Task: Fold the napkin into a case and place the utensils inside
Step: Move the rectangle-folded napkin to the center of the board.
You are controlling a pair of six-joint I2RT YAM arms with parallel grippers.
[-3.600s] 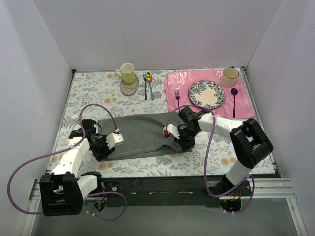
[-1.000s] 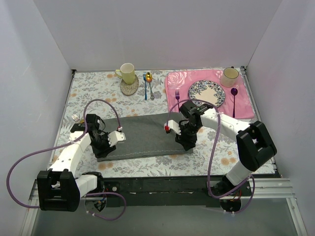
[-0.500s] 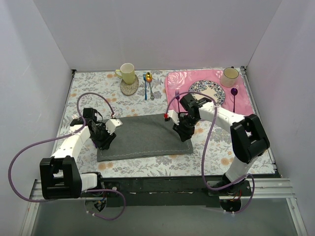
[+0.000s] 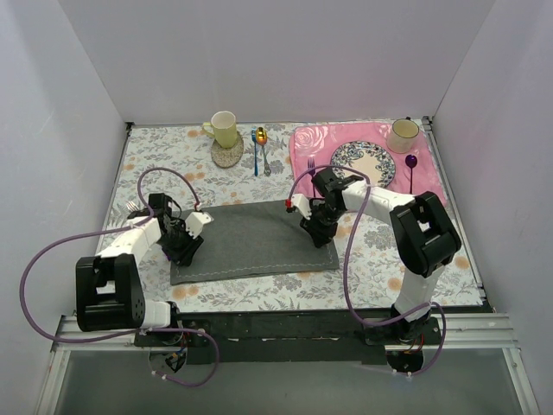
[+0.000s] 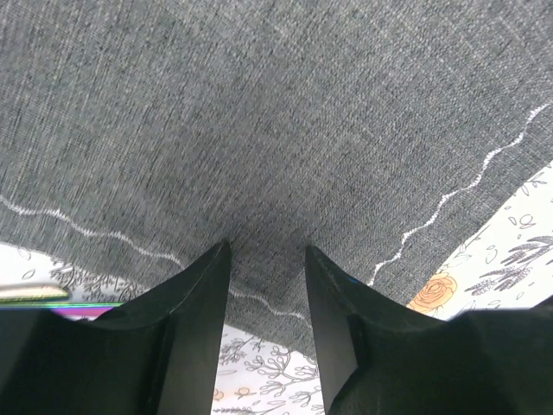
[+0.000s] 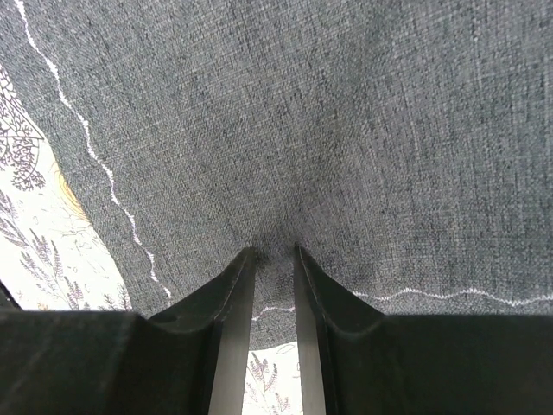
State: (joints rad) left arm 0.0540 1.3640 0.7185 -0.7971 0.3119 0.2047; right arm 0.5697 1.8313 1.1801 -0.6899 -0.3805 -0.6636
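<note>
The napkin (image 4: 255, 238) lies flat on the surface, its case unfinished. Left hand (image 5: 268, 249) and right hand (image 6: 274, 251) are each part open over the napkin. The utensils (image 4: 262, 147) remain unplaced.

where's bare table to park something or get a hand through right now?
Free: floral tablecloth left of the yellow cup; the near strip in front of the napkin; near-right below the pink mat, though the right arm crosses over it. Napkin's middle is bare between left hand and right hand. Crowded: back row, cup, blue-handled spoon, plate.
</note>
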